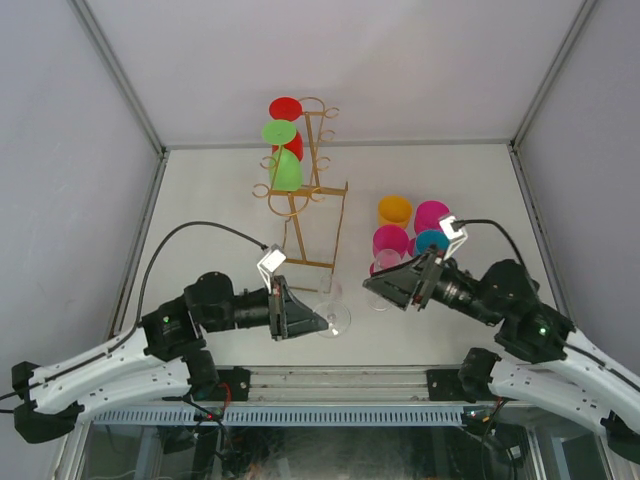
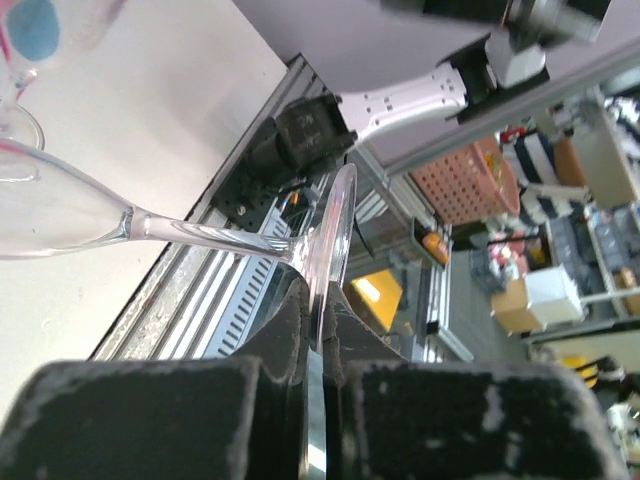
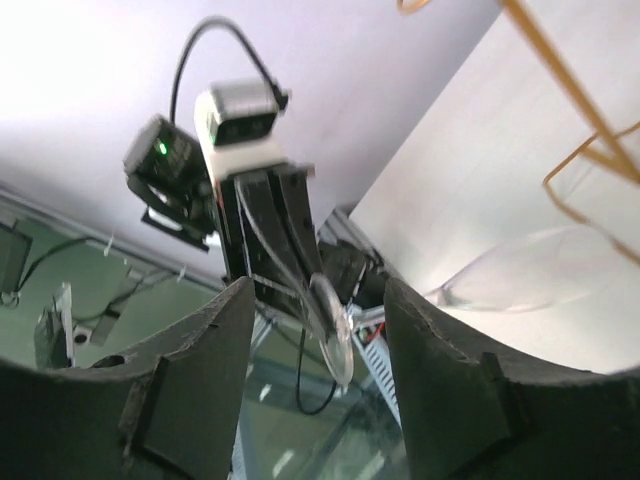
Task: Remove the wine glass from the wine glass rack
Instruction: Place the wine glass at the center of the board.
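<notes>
As left claw (image 2: 321, 325) pinches wine glass (image 2: 60, 215) base, apparently off rack (image 1: 303, 264).

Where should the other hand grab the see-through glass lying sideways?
Take the wine glass by its stem. The left gripper pinches the round foot, and the bowl is wide. The thin stem lies bare between them, so the open right gripper should probably come from the robot's right and close across it.

The wine glass (image 2: 60, 205) is clear, smooth, shiny glass. The wine glass rack (image 1: 311, 263) is thin gold metal wire (a bit shiny). The left gripper (image 2: 320, 335) is black, dull and scuffed. The tabletop (image 1: 450, 180) looks pale and matt.
</notes>
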Controlling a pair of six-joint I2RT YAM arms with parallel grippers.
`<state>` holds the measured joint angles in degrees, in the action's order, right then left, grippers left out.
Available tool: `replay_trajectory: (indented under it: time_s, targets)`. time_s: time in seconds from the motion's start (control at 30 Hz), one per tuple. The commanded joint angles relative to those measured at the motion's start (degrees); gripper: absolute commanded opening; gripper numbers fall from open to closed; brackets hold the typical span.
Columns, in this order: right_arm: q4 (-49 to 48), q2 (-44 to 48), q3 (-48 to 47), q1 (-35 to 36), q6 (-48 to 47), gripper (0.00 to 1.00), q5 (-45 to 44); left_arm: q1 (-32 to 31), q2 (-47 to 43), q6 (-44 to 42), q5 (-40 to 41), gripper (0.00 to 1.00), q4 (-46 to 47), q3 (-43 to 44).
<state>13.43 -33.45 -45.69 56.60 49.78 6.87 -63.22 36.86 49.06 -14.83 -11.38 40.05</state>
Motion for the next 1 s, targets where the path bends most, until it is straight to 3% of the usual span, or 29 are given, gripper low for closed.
replay_trajectory:
  time_s: [0.0,0.27,0.4,0.57,0.97]
  targets:
    - [7.89,3.27,-5.38,-3.64,-3.51,0.55,-6.66,-3.21,-3.08,-13.16,-2.94,0.0,-1.94,-0.32]
    - [14.06,3.32,-7.37,-12.92,-0.07,0.59,0.31,-5.57,-14.91,-34.77,-6.67,0.0,-4.17,-5.31]
    - [14.29,0.04,-7.58,-17.49,1.99,0.6,10.05,-5.54,-18.16,-40.88,-13.13,0.0,-3.15,-7.14]
    - [13.29,-3.37,-7.47,-18.91,1.55,0.62,17.77,-5.51,-19.69,-41.48,-21.06,0.0,1.55,-8.28]
    - [8.42,-7.76,-5.6,-21.46,0.92,0.62,24.32,-5.58,-18.29,-40.02,-26.25,0.0,5.36,-6.65]
